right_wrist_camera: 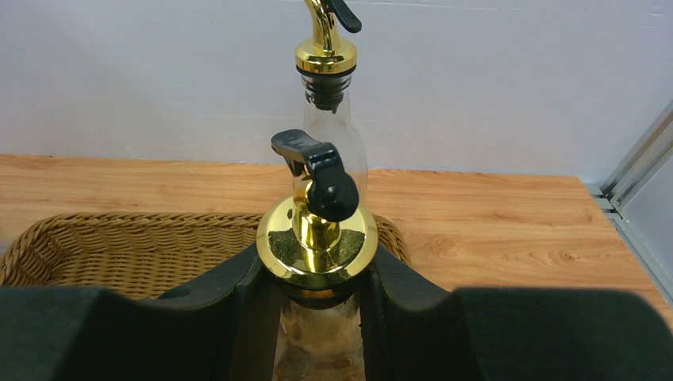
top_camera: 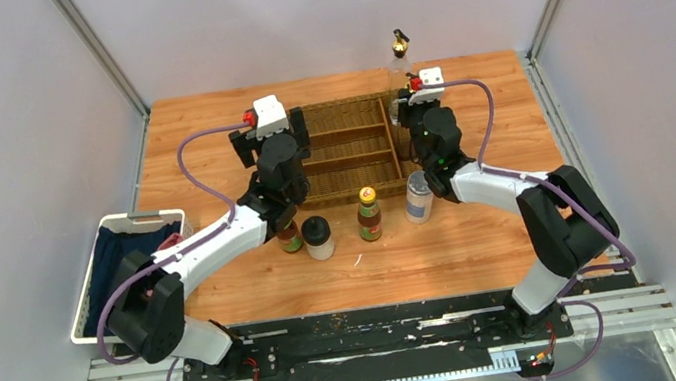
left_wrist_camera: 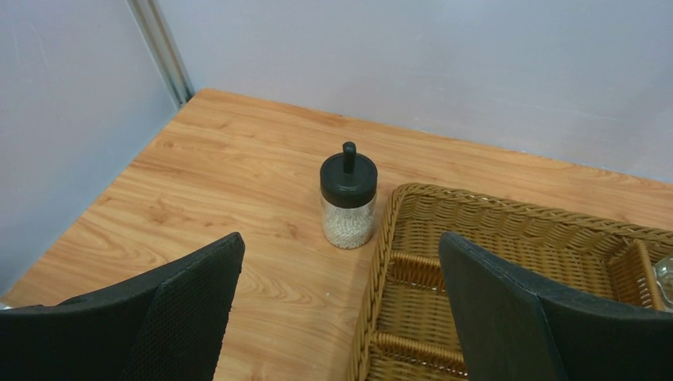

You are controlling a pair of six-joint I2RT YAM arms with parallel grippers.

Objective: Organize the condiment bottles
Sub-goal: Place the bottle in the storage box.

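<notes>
My right gripper (right_wrist_camera: 317, 317) is shut on the neck of a clear gold-spouted cruet (right_wrist_camera: 317, 238), over the far right corner of the wicker tray (top_camera: 352, 173). I cannot tell if the cruet rests on the tray. The second cruet (right_wrist_camera: 327, 79) stands in the tray's far right part. My left gripper (left_wrist_camera: 341, 254) is open and empty above the tray's left rim (left_wrist_camera: 381, 262). A black-lidded pale jar (left_wrist_camera: 348, 198) stands on the table just outside the tray's far left corner. In front of the tray stand a sauce bottle (top_camera: 289, 238), another black-lidded jar (top_camera: 319, 237), a second sauce bottle (top_camera: 369, 214) and a silver-lidded shaker (top_camera: 419, 197).
A white basket (top_camera: 94, 288) holding dark cloth sits off the table's left edge. Grey walls close in the back and both sides. The left arm's forearm (top_camera: 220, 240) passes over the first sauce bottle. A second shaker does not show.
</notes>
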